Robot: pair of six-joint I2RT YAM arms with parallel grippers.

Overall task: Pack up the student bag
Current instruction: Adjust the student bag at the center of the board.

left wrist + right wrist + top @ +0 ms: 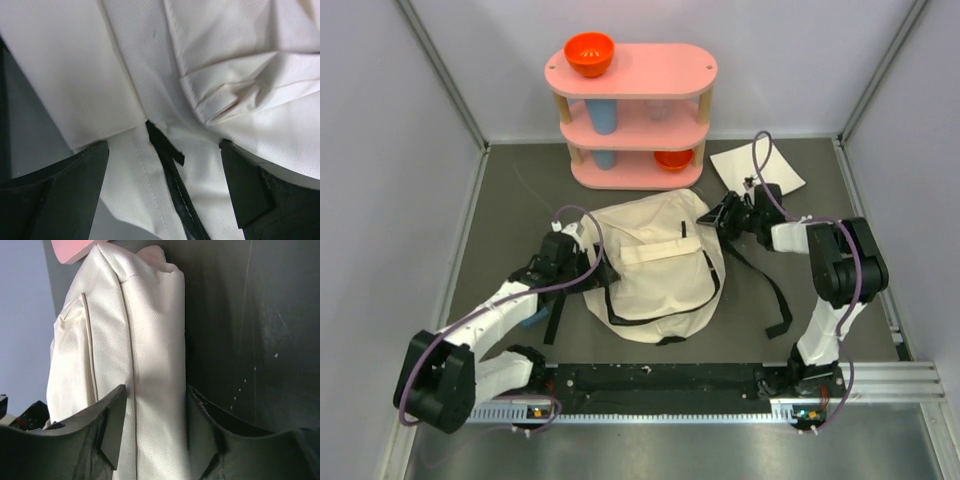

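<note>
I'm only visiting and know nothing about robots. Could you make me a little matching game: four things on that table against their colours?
Things:
1. bowl on the top shelf
2. shelf unit
3. student bag
4. flat square sheet

Colours:
A. cream
B. white
C. orange
D. pink

Pairs: 1-C, 2-D, 3-A, 4-B

A pink three-tier shelf at the back of the grey worktop carries an orange bowl on top and a blue cup below. A white sheet lies just beside it.
</note>
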